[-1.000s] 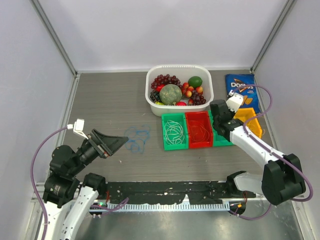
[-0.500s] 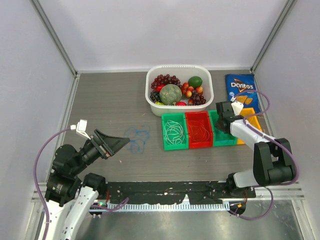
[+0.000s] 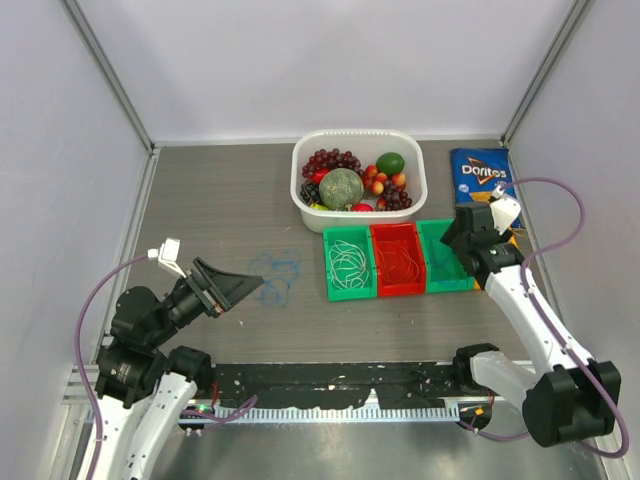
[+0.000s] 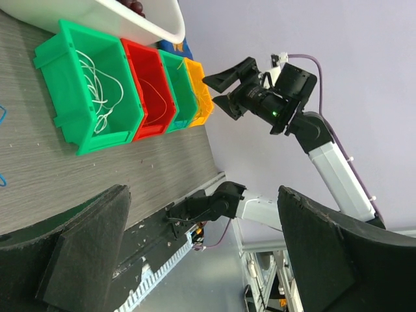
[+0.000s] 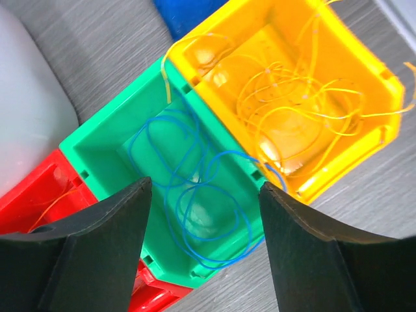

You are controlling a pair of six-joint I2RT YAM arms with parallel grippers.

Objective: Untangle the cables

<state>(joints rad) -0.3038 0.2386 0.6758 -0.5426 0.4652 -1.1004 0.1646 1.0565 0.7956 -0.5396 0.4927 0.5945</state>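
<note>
1. My right pincer: wide open, nothing in it, hangs over the green bin w/ blue cable inside.
2. Next to it, the yellow bin w/ yellow cables.
3. My left pincer: also wide open, empty, held high above the table, away from the loose blue cable.
4. White cables in left green bin, orange cable in red bin.

Bright even overhead light, soft weak shadows, top view sharp, glossy glare spots in yellow bin at right of right wrist view, white tub washed out at left, fingers blurred along bottom edge.
</note>
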